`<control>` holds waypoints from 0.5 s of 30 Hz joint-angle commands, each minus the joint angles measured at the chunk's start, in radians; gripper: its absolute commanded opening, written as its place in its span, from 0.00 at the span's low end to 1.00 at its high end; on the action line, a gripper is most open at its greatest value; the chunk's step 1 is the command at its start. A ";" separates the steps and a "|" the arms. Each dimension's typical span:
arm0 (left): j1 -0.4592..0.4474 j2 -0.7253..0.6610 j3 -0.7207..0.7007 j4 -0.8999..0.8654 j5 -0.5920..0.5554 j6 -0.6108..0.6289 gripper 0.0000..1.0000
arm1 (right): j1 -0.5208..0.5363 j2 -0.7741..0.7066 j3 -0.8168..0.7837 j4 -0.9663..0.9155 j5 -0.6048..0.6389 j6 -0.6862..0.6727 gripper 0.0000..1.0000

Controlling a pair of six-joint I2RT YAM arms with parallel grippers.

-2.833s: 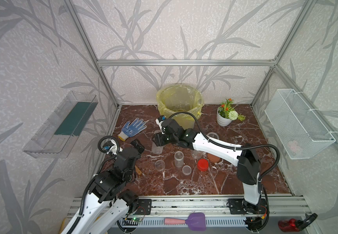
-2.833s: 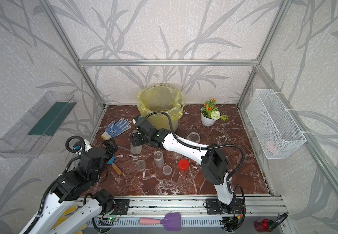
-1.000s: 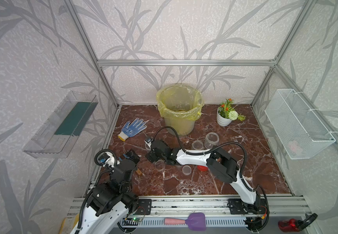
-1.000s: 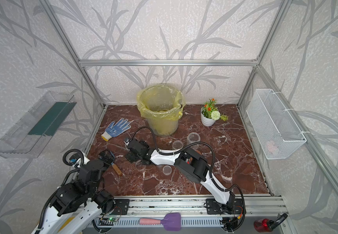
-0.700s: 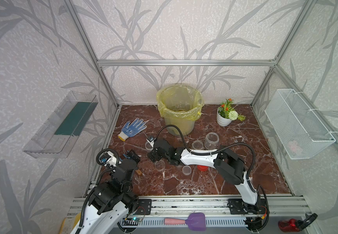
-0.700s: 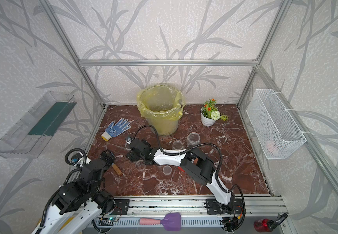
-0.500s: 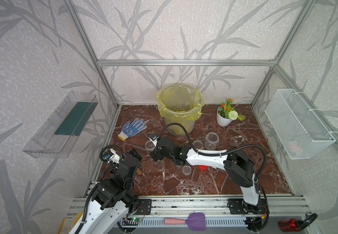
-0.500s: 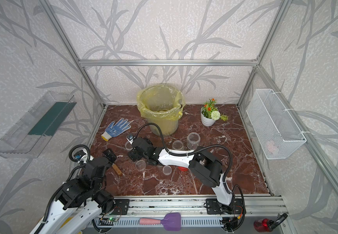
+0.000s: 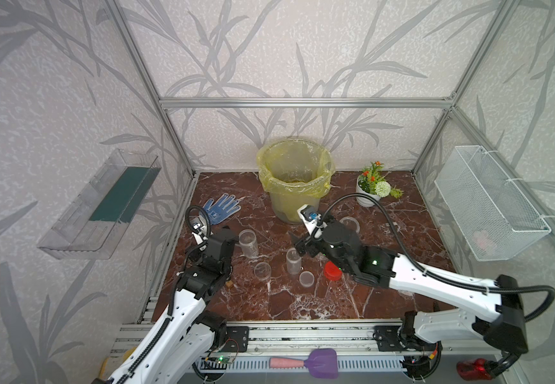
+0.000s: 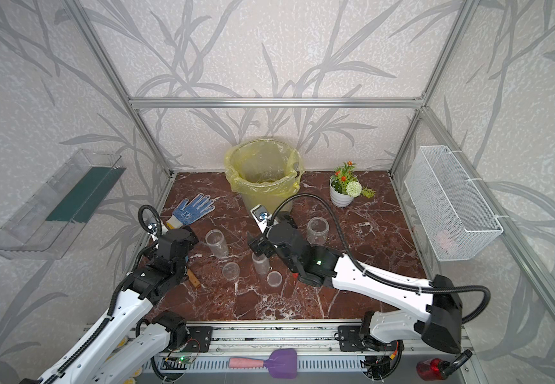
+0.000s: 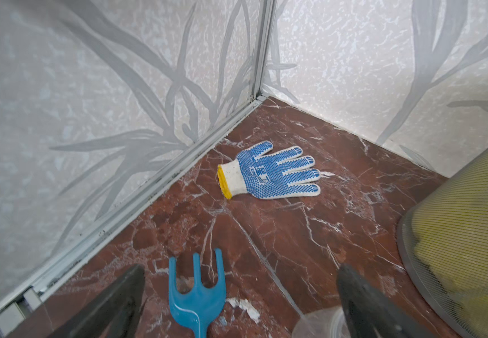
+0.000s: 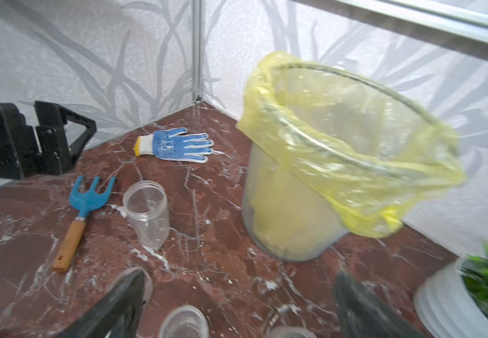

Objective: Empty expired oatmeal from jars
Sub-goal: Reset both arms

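Hovering wide apart and empty, left gripper (image 11: 238, 272) beside 1 wide jar (image 9: 249, 243), right gripper (image 12: 237, 278) over 1 slim jar (image 9: 293, 261)

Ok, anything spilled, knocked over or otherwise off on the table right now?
No jar looks tipped or broken. The wide jar stands upright, lid off, looking empty. Pale flecks lie on the tabletop beside it, near the blue rake: possibly a spill, possibly marble veining; I cannot tell which.
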 commanded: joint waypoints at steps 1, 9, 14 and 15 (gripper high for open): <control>0.064 0.047 -0.026 0.185 0.035 0.181 0.99 | -0.130 -0.156 -0.086 -0.155 0.086 0.044 0.99; 0.239 0.174 -0.142 0.516 0.183 0.268 0.99 | -0.514 -0.449 -0.373 -0.059 0.169 -0.023 0.99; 0.301 0.289 -0.213 0.760 0.267 0.333 0.99 | -0.739 -0.406 -0.490 0.017 0.079 0.069 0.99; 0.306 0.316 -0.210 0.774 0.294 0.352 0.99 | -0.766 -0.386 -0.513 0.059 0.063 0.077 0.99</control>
